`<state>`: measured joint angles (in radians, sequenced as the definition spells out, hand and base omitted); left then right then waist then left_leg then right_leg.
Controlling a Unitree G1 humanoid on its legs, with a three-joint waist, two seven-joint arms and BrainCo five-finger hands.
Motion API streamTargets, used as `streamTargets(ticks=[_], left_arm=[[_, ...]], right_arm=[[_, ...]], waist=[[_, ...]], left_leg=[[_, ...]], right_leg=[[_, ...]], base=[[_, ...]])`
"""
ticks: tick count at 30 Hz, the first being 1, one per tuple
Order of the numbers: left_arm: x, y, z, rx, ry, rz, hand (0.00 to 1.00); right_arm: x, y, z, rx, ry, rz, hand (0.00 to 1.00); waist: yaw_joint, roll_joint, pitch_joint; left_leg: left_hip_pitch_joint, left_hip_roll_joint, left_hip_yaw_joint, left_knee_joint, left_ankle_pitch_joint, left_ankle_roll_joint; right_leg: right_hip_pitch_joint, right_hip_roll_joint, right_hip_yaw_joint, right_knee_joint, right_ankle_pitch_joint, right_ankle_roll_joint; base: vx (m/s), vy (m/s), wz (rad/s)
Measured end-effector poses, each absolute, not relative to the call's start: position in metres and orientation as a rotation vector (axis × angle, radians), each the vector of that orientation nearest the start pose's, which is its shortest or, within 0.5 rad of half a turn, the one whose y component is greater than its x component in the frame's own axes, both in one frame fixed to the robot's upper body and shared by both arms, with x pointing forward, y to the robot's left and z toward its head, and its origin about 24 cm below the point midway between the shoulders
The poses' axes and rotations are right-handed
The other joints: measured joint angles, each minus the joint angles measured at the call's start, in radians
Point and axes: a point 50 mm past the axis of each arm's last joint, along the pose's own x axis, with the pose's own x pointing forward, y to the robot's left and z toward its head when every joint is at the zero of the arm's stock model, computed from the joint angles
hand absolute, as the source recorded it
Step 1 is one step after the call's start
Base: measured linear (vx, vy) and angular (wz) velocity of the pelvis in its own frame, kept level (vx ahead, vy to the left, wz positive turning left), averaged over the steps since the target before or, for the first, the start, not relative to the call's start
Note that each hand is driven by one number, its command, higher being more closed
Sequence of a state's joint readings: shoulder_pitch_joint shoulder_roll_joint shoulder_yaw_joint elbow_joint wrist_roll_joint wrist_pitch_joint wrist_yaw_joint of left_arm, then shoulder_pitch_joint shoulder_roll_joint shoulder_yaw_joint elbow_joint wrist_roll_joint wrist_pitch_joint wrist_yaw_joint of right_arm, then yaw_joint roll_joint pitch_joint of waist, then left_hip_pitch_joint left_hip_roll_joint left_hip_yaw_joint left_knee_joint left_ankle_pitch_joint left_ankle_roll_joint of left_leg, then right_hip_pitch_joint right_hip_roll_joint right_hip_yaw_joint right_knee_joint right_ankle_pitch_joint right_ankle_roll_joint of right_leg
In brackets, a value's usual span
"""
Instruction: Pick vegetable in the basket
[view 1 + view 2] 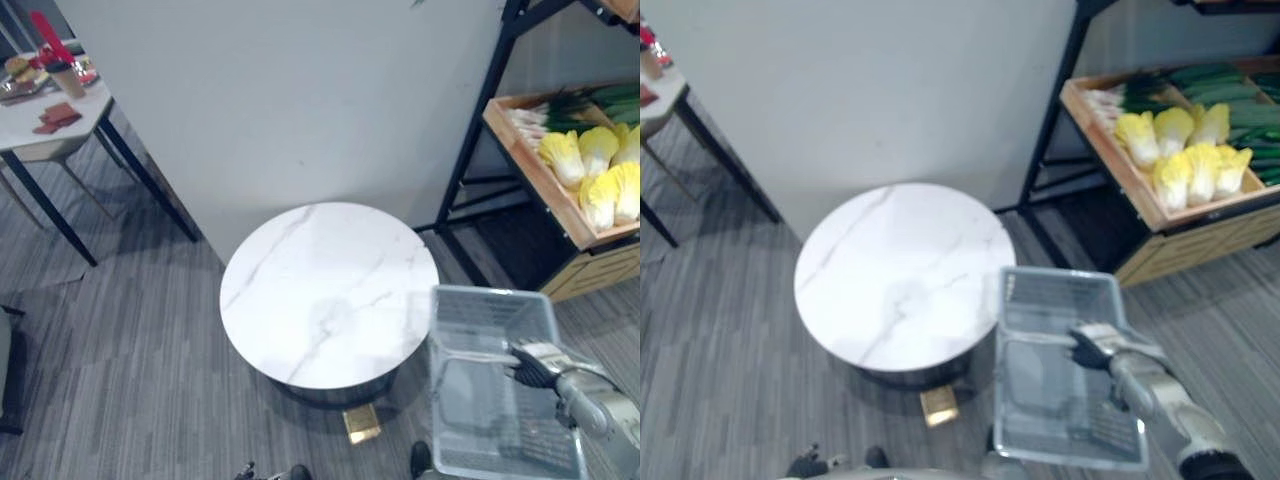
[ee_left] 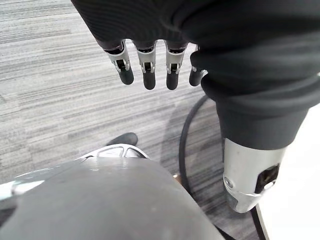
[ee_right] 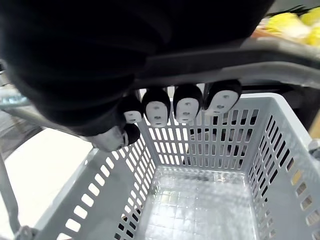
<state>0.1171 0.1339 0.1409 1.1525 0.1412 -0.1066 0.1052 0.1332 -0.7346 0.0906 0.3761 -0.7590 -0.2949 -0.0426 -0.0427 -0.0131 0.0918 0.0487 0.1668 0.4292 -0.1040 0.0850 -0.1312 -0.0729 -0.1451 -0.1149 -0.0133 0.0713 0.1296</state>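
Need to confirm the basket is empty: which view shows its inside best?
The right wrist view: it looks down into the basket, floor bare. Both eye views show it from above, the right hand on its handle covering part.

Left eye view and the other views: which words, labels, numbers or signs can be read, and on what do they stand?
None can be read.
On the grey slotted plastic basket: no label shows.
On the wooden crate holding pale yellow cabbages: no tag shows.
On the small items on the white side table: too small to tell.
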Motion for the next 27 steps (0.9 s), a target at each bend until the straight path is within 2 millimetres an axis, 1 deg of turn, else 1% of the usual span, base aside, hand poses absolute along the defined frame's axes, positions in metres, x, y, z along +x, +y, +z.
streamTargets(ticks=[1,2,3,4,5,6,7,8,9,10,11,12,13,14,15,16,17,18,19,20,21,22,23,25,26,27], left_arm=[[0.063,0.223,-0.164,0.223,1.158,0.22,0.0],[0.062,0.223,-0.164,0.232,1.16,0.21,0.0],[0.063,0.224,-0.164,0.248,1.158,0.201,0.0],[0.062,0.224,-0.164,0.26,1.158,0.189,0.0],[0.061,0.225,-0.164,0.269,1.161,0.181,0.0],[0.063,0.227,-0.163,0.287,1.152,0.17,0.0],[0.065,0.23,-0.162,0.297,1.141,0.171,0.0],[0.066,0.233,-0.161,0.307,1.136,0.172,0.0],[0.067,0.231,-0.161,0.318,1.131,0.16,0.0],[0.067,0.23,-0.161,0.32,1.129,0.155,0.0],[0.067,0.233,-0.16,0.328,1.127,0.159,0.0],[0.068,0.243,-0.157,0.352,1.121,0.173,0.0],[0.063,0.249,-0.157,0.351,1.139,0.192,0.0],[0.063,0.244,-0.159,0.335,1.144,0.184,0.0],[0.067,0.236,-0.16,0.314,1.136,0.172,0.0],[0.073,0.232,-0.16,0.307,1.115,0.166,0.0],[0.075,0.232,-0.159,0.307,1.109,0.163,0.0],[0.075,0.232,-0.159,0.306,1.109,0.162,0.0],[0.074,0.233,-0.16,0.308,1.113,0.164,0.0],[0.075,0.232,-0.16,0.305,1.12,0.165,0.0],[0.074,0.226,-0.161,0.291,1.124,0.156,0.0],[0.072,0.216,-0.164,0.266,1.13,0.144,0.0],[0.072,0.211,-0.165,0.253,1.13,0.137,0.0],[0.071,0.209,-0.165,0.249,1.132,0.134,0.0],[0.071,0.212,-0.165,0.254,1.132,0.136,0.0],[0.071,0.213,-0.165,0.256,1.131,0.137,0.0]], right_arm=[[0.192,-0.305,-0.008,-1.429,0.309,0.312,1.0],[0.185,-0.312,-0.01,-1.418,0.342,0.265,1.0],[0.178,-0.32,-0.011,-1.428,0.372,0.213,1.0],[0.174,-0.327,-0.009,-1.45,0.386,0.177,1.0],[0.173,-0.33,-0.008,-1.455,0.391,0.156,1.0],[0.173,-0.333,-0.007,-1.461,0.395,0.131,1.0],[0.171,-0.333,-0.009,-1.462,0.41,0.124,1.0],[0.167,-0.333,-0.012,-1.467,0.432,0.122,1.0],[0.168,-0.332,-0.016,-1.456,0.447,0.106,1.0],[0.173,-0.33,-0.018,-1.434,0.443,0.098,1.0],[0.173,-0.329,-0.019,-1.429,0.442,0.098,1.0],[0.173,-0.328,-0.02,-1.425,0.442,0.103,1.0],[0.178,-0.33,-0.016,-1.434,0.427,0.086,1.0],[0.184,-0.334,-0.01,-1.45,0.404,0.05,1.0],[0.192,-0.335,-0.004,-1.452,0.384,0.02,1.0],[0.192,-0.336,-0.004,-1.452,0.387,0.019,1.0],[0.192,-0.335,-0.006,-1.448,0.389,0.025,1.0],[0.193,-0.334,-0.006,-1.447,0.384,0.027,1.0],[0.198,-0.331,-0.004,-1.445,0.366,0.024,1.0],[0.202,-0.332,0.0,-1.451,0.353,0.014,1.0],[0.203,-0.334,0.001,-1.458,0.359,0.006,1.0],[0.2,-0.338,0.001,-1.47,0.379,0.0,1.0],[0.195,-0.339,-0.002,-1.472,0.404,0.003,1.0],[0.192,-0.339,-0.004,-1.468,0.409,0.013,1.0],[0.194,-0.337,-0.001,-1.471,0.389,0.012,1.0],[0.197,-0.334,0.003,-1.474,0.363,0.006,1.0]], waist=[[-0.011,-0.002,0.001],[-0.021,-0.01,0.006],[-0.042,-0.01,0.007],[-0.045,-0.014,0.007],[-0.047,-0.017,0.007],[-0.057,-0.023,0.008],[-0.066,-0.039,0.007],[-0.064,-0.049,0.006],[-0.061,-0.007,0.0],[-0.057,0.014,0.01],[-0.059,0.009,0.015],[-0.057,-0.031,0.014],[-0.042,-0.065,0.009],[-0.036,-0.052,0.009],[-0.04,-0.026,0.011],[-0.04,-0.024,0.012],[-0.038,-0.023,0.009],[-0.037,-0.025,0.006],[-0.036,-0.037,0.0],[-0.038,-0.017,0.011],[-0.039,0.002,0.015],[-0.043,0.037,0.018],[-0.046,0.062,0.021],[-0.058,0.071,0.023],[-0.065,0.066,0.026],[-0.063,0.062,0.028]], left_leg=[[0.006,-0.002,0.001,0.0,-0.002,0.0],[0.01,-0.004,0.006,0.0,-0.004,0.002],[0.007,-0.012,0.02,0.001,-0.006,0.005],[-0.003,-0.025,0.052,0.0,-0.008,0.01],[-0.015,-0.032,0.069,0.0,-0.01,0.013],[-0.032,-0.043,0.107,0.003,-0.017,0.026],[-0.03,-0.063,0.14,0.008,-0.015,0.036],[-0.028,-0.066,0.175,0.008,-0.012,0.049],[-0.031,-0.017,0.238,0.008,-0.01,0.061],[-0.026,0.042,0.278,0.022,-0.013,0.059],[-0.023,0.06,0.29,0.046,-0.023,0.054],[-0.006,0.053,0.319,0.092,-0.047,0.042],[0.005,0.062,0.369,0.143,-0.084,0.034],[0.008,0.079,0.41,0.141,-0.099,0.036],[0.005,0.113,0.459,0.14,-0.083,0.046],[0.009,0.118,0.484,0.147,-0.072,0.036],[0.011,0.134,0.523,0.171,-0.07,0.035],[0.007,0.143,0.535,0.186,-0.07,0.032],[0.002,0.159,0.567,0.212,-0.064,0.019],[0.003,0.179,0.58,0.221,-0.048,0.004],[0.006,0.195,0.579,0.211,-0.029,0.004],[0.017,0.219,0.577,0.192,-0.009,-0.005],[0.033,0.249,0.575,0.195,0.007,-0.007],[0.042,0.292,0.576,0.236,0.018,0.002],[0.043,0.321,0.574,0.288,0.032,0.02],[0.04,0.337,0.552,0.334,0.05,0.044]], right_leg=[[0.005,-0.002,0.001,0.001,-0.001,-0.001],[0.003,-0.004,0.006,0.009,-0.004,0.002],[-0.017,-0.014,0.017,0.026,-0.004,0.001],[-0.054,-0.026,0.052,0.039,0.006,0.015],[-0.075,-0.029,0.074,0.039,0.014,0.027],[-0.106,-0.035,0.098,0.028,0.023,0.049],[-0.122,-0.05,0.106,0.022,0.03,0.061],[-0.129,-0.062,0.079,0.002,-0.003,0.044],[-0.134,-0.059,-0.046,0.022,-0.082,-0.007],[-0.175,-0.063,-0.168,0.197,-0.097,-0.104],[-0.177,-0.069,-0.199,0.278,-0.105,-0.117],[-0.147,-0.092,-0.229,0.322,-0.022,-0.161],[-0.125,-0.075,-0.205,0.258,-0.003,-0.129],[-0.111,-0.034,-0.162,0.167,0.058,-0.116],[-0.104,-0.025,-0.14,0.141,0.04,-0.135],[-0.124,-0.048,-0.16,0.24,-0.043,-0.155],[-0.13,-0.084,-0.182,0.299,-0.091,-0.138],[-0.128,-0.094,-0.187,0.296,-0.1,-0.133],[-0.128,-0.099,-0.183,0.256,-0.112,-0.068],[-0.128,-0.064,-0.182,0.218,-0.106,-0.033],[-0.123,-0.037,-0.183,0.19,-0.095,-0.04],[-0.113,0.003,-0.177,0.17,-0.092,-0.055],[-0.104,0.033,-0.18,0.169,-0.107,-0.078],[-0.097,0.057,-0.194,0.183,-0.124,-0.103],[-0.097,0.065,-0.186,0.197,-0.135,-0.119],[-0.093,0.066,-0.177,0.197,-0.137,-0.123]], base=[[0.03,0.01,-0.03],[0.02,0.03,-0.1],[0.01,0.067,-0.4],[-0.01,0.083,-0.55],[-0.05,0.093,-0.77],[-0.04,0.075,-0.64],[-0.06,0.087,-0.7],[-0.05,0.057,-0.84],[-0.07,0.064,-1.16],[-0.02,0.036,-1.09],[0.04,0.036,-0.98],[0.08,-0.031,-1.17],[0.0,-0.089,-1.52],[-0.07,-0.126,-1.58],[-0.07,-0.115,-1.14],[-0.03,-0.103,-1.02],[0.0,-0.113,-0.81],[-0.03,-0.197,-0.94],[-0.06,-0.26,-0.87],[-0.08,-0.269,-0.86],[-0.09,-0.268,-0.64],[-0.07,-0.246,-0.44],[-0.06,-0.226,-0.31],[-0.05,-0.176,-0.19],[-0.03,-0.16,-0.33],[0.0,-0.134,-0.46]])
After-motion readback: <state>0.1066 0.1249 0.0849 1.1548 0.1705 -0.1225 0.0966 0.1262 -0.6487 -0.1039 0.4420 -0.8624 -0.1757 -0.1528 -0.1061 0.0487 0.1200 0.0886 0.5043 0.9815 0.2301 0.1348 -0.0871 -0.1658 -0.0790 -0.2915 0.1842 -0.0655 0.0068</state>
